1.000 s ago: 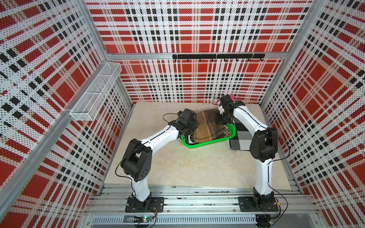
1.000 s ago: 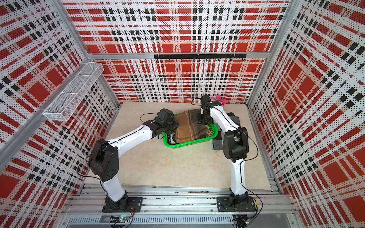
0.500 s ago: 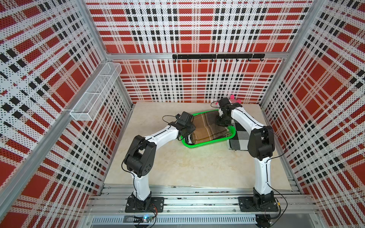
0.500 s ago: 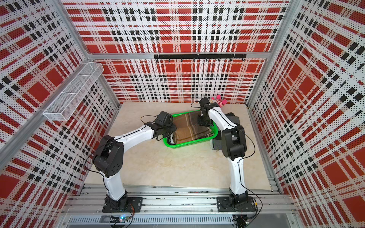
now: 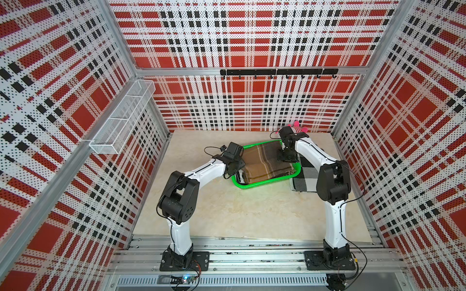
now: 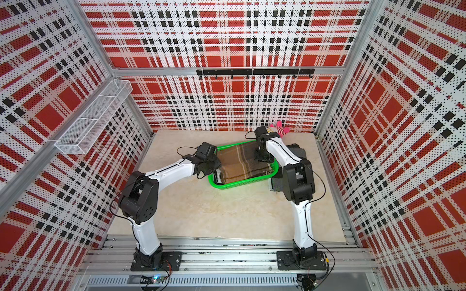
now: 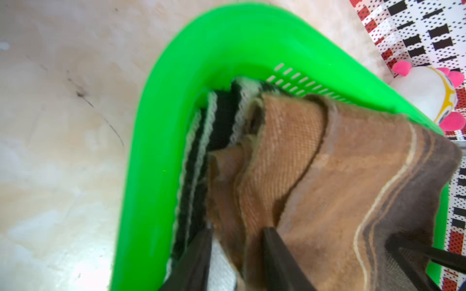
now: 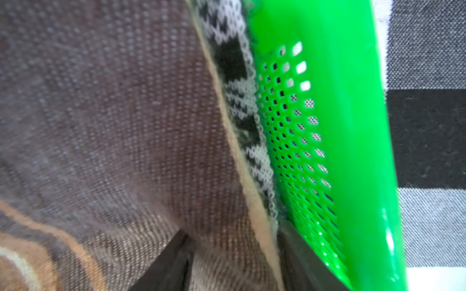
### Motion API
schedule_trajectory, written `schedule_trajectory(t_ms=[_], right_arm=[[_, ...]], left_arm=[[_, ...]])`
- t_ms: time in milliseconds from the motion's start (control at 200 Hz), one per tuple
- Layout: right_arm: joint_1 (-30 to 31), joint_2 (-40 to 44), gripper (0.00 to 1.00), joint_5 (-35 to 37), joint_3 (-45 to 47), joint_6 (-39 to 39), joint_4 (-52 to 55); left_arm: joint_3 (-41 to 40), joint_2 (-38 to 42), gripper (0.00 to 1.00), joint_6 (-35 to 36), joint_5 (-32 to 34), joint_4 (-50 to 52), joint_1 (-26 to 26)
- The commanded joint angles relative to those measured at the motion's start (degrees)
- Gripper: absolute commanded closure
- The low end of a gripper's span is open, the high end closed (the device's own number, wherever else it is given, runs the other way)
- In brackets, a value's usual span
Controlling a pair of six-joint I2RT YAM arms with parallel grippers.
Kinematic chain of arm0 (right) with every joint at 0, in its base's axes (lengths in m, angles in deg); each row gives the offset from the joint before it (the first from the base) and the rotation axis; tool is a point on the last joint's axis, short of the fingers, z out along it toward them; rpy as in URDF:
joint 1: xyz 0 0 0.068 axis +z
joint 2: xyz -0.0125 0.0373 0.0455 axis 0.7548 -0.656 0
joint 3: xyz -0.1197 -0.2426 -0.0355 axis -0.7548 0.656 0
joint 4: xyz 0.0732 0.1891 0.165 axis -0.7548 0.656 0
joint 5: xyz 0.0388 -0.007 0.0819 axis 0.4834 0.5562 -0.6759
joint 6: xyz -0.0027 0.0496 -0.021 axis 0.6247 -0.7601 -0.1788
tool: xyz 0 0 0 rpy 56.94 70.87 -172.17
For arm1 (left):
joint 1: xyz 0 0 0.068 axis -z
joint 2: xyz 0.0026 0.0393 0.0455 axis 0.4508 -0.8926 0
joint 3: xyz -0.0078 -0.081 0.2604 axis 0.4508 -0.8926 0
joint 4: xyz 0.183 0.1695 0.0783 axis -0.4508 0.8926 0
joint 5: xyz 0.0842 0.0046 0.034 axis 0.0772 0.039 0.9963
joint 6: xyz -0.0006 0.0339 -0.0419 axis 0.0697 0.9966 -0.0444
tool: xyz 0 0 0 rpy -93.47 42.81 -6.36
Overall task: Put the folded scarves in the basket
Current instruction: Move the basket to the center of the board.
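Toward the back of the pale tabletop [image 5: 239, 214], the brown plaid folded scarf [image 5: 267, 163] lies flat inside the bright green basket [image 5: 254, 186], on top of a black-and-white knit [image 7: 222, 113]. The left gripper [image 7: 238, 230] is at one end of the scarf, fingers parted with loose folds between them. The right gripper [image 8: 233, 229] is at the opposite end, fingers spread astride the scarf's edge, one beside the perforated wall. A grey checked cloth [image 5: 305, 176] lies just beside the basket.

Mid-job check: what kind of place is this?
Likely a staged robot test booth: plaid panel walls, the left arm and right arm bolted to a metal rail, a wire rack.
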Motion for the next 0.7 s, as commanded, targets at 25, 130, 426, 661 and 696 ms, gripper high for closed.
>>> schedule_trajectory(t_ms=[25,130,426,661,696], right_arm=[[-0.34,3.48,0.37,-1.08,1.9,0.21,-1.59],[-0.32,6.41,0.31,-4.09,3.23,0.02,-3.16],[-3.25,13.34,0.19,-11.42,9.08,-3.73,-9.63],[-9.54,15.62,0.2,-10.76,14.53,-11.01,-14.5],[-10.65,15.45,0.21,-10.61,15.05,-12.28,-14.77]], left_arm=[[0.31,-0.87,0.61,2.2,1.72,1.41,-0.94],[-0.11,-0.44,0.61,2.53,2.33,1.57,-1.5],[-2.95,2.83,0.62,6.66,5.1,4.15,-6.43],[-7.66,6.73,0.62,11.09,4.7,4.89,-16.89],[-8.18,7.14,0.62,11.96,4.44,4.87,-18.61]])
